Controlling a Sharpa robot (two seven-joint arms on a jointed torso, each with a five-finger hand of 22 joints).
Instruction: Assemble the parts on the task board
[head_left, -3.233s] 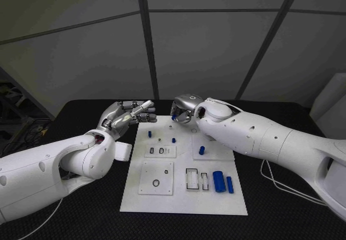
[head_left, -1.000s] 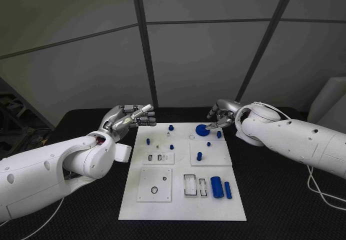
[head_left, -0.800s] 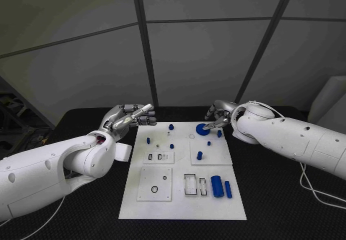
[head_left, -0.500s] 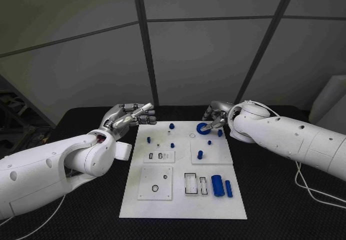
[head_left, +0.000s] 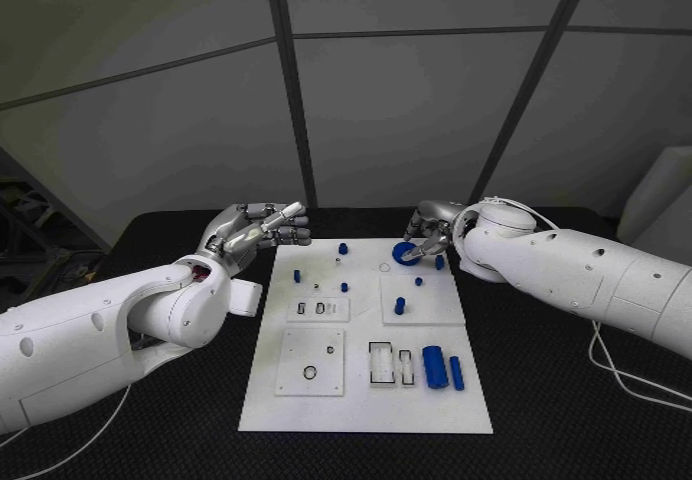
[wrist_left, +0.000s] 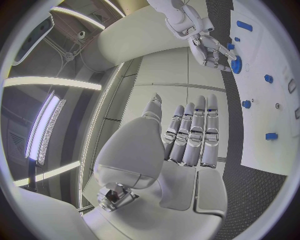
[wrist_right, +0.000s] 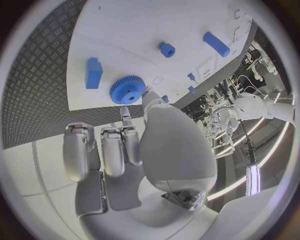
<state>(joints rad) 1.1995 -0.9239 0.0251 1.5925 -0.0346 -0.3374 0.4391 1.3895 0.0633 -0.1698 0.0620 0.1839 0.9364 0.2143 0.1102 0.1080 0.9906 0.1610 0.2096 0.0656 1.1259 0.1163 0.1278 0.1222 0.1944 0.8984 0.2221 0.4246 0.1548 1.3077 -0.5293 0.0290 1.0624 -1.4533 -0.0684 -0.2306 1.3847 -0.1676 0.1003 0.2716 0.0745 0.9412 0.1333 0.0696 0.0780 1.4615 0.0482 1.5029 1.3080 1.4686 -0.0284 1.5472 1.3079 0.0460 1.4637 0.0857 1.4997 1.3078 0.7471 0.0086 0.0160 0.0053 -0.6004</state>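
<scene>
The white task board (head_left: 361, 400) lies in the middle of the black table. My right hand (head_left: 430, 232) hovers at its far right corner and reaches for a blue gear (head_left: 405, 254) with the thumb and a finger, close over the board. The right wrist view shows that gear (wrist_right: 128, 90) at the fingertips (wrist_right: 146, 95), beside a blue block (wrist_right: 94, 72). My left hand (head_left: 260, 228) is raised off the board's far left corner. Its fingers (wrist_left: 190, 132) are straight and hold nothing. Small blue pegs (head_left: 345, 248) stand on the board's far half.
A thick blue cylinder (head_left: 434, 367) and a blue bar (head_left: 457, 372) lie at the board's near right, next to rectangular slots (head_left: 384, 362). A black ring (head_left: 309, 373) lies on the near left plate. A white cable (head_left: 620, 375) trails on the table at the right.
Since the earliest frame my right hand has gone from the board's far middle to its far right corner, and the gear now shows under it. The left hand has stayed still.
</scene>
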